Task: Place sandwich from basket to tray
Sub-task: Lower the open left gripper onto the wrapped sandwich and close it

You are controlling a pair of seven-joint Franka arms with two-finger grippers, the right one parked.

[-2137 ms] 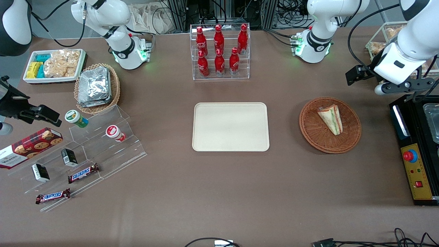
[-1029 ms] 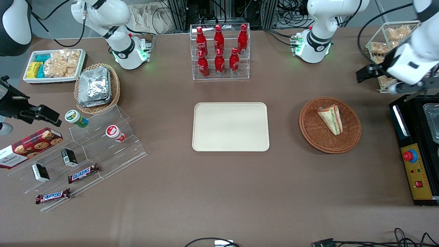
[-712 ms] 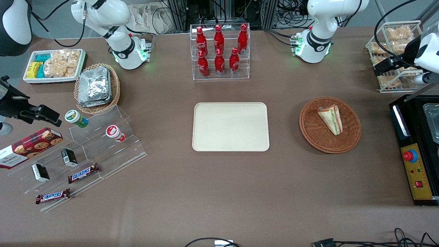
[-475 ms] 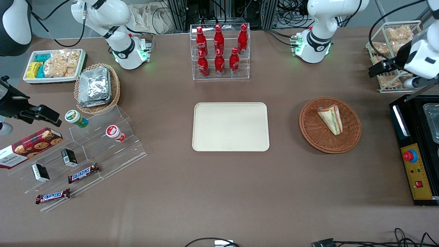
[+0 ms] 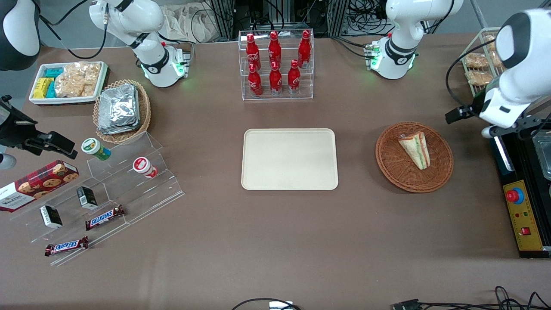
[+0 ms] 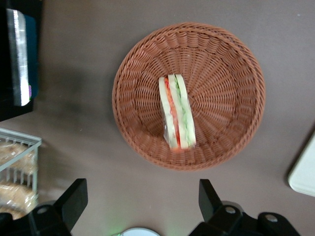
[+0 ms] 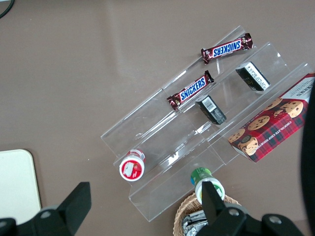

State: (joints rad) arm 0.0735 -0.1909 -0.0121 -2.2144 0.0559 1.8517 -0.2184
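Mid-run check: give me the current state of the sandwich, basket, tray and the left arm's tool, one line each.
sandwich: lying in the basket, wrapped, not gripped.
basket: upright on the table, holding only the sandwich.
tray: flat on the table, nothing on it yet.
tool: open, holding nothing, up off the table beside the basket toward the working arm's end.

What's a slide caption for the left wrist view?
Open pincer hovers beside the basket, sandwich inside.
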